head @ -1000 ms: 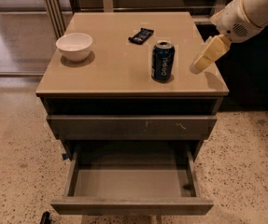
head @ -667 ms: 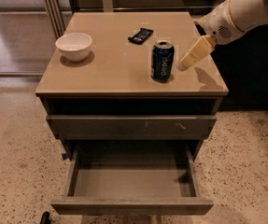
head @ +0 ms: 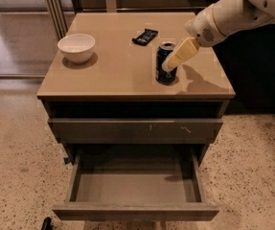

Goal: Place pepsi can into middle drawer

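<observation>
The pepsi can (head: 167,76), dark blue with a silver top, stands upright on the tan cabinet top (head: 118,71), right of centre. My gripper (head: 168,65) reaches in from the upper right on a white arm (head: 233,13), and its cream tip lies across the can's upper side in this view. The middle drawer (head: 135,186) is pulled open below, with a flat grey floor and nothing in it. Its plain front (head: 136,211) is nearest the camera.
A white bowl (head: 76,47) sits at the top's left. A flat dark snack wrapper (head: 144,36) lies behind the can. A closed grey drawer front with pale scratch marks (head: 135,129) sits above the open drawer. Speckled floor surrounds the cabinet.
My gripper has moved left and down from beside the can's right until its tip overlaps the can. The can, bowl, wrapper and drawer have not moved.
</observation>
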Robot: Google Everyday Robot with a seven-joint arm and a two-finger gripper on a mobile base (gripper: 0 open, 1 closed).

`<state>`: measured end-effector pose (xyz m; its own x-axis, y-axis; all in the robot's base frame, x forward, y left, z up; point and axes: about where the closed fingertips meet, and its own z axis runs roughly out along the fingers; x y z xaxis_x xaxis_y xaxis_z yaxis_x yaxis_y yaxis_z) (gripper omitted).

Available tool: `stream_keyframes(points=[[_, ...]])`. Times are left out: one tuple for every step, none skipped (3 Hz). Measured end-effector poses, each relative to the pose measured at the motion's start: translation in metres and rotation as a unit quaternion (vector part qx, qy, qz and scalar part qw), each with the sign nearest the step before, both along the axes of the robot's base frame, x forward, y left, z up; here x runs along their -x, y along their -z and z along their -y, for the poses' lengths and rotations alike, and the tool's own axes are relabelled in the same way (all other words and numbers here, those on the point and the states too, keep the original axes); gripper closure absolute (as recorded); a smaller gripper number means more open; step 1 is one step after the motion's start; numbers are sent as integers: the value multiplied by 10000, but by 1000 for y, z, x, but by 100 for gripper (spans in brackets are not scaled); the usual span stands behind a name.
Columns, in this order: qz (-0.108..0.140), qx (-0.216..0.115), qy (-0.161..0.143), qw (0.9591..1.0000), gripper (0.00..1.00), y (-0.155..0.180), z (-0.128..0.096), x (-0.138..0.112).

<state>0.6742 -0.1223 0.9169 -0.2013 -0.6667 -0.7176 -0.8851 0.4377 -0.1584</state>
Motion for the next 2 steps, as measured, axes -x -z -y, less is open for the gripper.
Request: stream_keyframes(points=[[-111,-92,-49,9999,0,17,-14,-8],[-245,-70,-73,9996,10,36,-22,-14]])
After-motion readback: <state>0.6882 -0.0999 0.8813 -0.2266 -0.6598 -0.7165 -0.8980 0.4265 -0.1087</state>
